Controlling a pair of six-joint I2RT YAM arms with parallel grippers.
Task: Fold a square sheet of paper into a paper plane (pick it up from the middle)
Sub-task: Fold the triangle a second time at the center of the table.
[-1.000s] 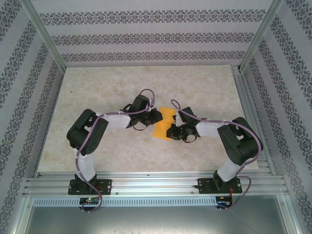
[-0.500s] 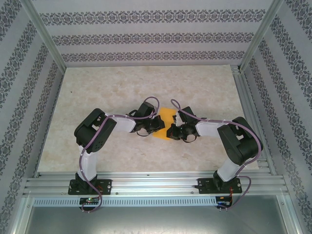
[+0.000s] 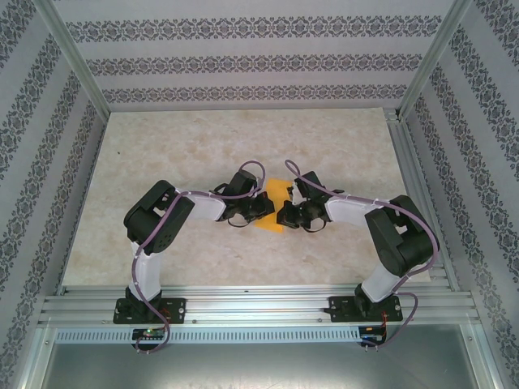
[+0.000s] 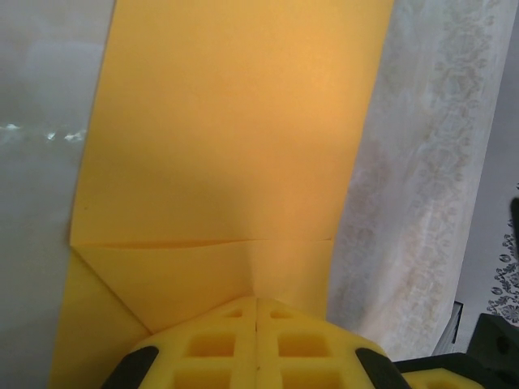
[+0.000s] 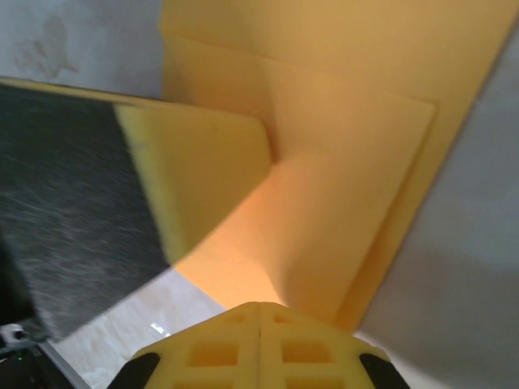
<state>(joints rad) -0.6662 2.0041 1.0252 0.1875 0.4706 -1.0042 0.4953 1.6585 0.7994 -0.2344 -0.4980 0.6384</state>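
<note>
Pale, marbled worktop [image 3: 178, 146] fills the floor of a cell walled with striped, patterned wallpaper [image 3: 243, 61]. Near its middle, the orange-yellow square sheet of paper [image 3: 276, 193] sits between the two arms, only partly visible from above because both wrists crowd over it. It is already partly folded. The left wrist view shows a broad flat panel of the sheet [image 4: 235, 130] crossed by a straight crease, with angled flaps below it. The right wrist view shows stacked layers of the sheet [image 5: 340, 162] with stepped edges.

The left end effector [image 3: 265, 207] is clenched on the sheet's left side. Its yellow fingertips almost meet, and the paper runs in between them. The right end effector [image 3: 284, 215] is likewise clamped on the sheet from the opposite side, its tips pressed together [image 5: 259, 324] on the folded layers. A dark, blurred shape with a yellow edge [image 5: 73, 211] crosses the left of that view; what it is cannot be told.

Both arms bend inward from their bases on the aluminium rail [image 3: 259, 304] at the near edge.
</note>
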